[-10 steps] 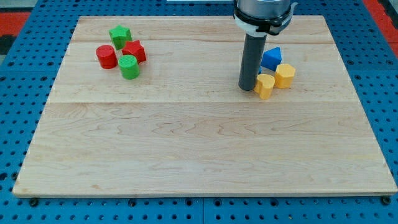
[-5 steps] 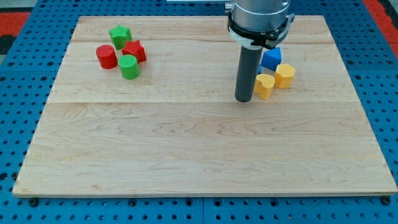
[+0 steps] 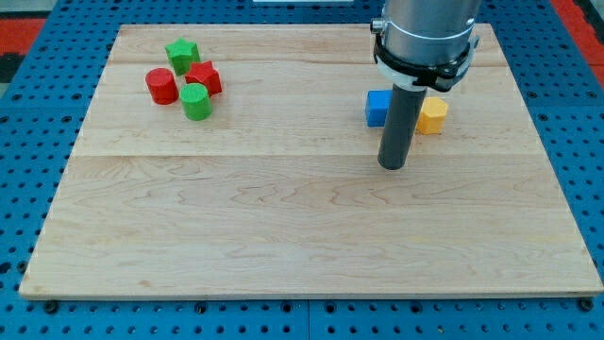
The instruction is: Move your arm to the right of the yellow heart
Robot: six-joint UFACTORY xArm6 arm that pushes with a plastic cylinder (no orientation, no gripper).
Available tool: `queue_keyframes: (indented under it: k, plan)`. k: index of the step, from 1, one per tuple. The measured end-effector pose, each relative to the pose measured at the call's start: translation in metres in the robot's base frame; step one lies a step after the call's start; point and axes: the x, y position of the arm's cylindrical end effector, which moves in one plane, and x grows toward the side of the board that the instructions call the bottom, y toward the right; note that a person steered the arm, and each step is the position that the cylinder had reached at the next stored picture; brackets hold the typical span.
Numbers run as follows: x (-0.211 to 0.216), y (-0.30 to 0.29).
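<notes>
My tip [image 3: 392,166] rests on the wooden board [image 3: 283,217], right of centre. The rod stands in front of the spot where the yellow heart lay, so the heart is hidden behind it. A yellow hexagon block [image 3: 434,115] shows just to the right of the rod. A blue block [image 3: 377,107], roughly square, shows just to its left. My tip is a little toward the view's bottom from both blocks.
At the view's top left is a cluster: a green star [image 3: 181,52], a red block [image 3: 204,78], a red cylinder [image 3: 161,86] and a green cylinder [image 3: 196,101]. A blue pegboard [image 3: 28,142] surrounds the board.
My tip moved toward the view's bottom, then to the right. The rod now covers the yellow heart and the blue triangle, and uncovers a blue block on its left.
</notes>
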Motion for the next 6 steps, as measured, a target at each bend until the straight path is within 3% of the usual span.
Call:
queue_keyframes:
  k: [1,2,5,6]
  plan:
    - [0.0,0.058]
    - [0.0,0.078]
    - [-0.011,0.104]
    - [-0.046,0.115]
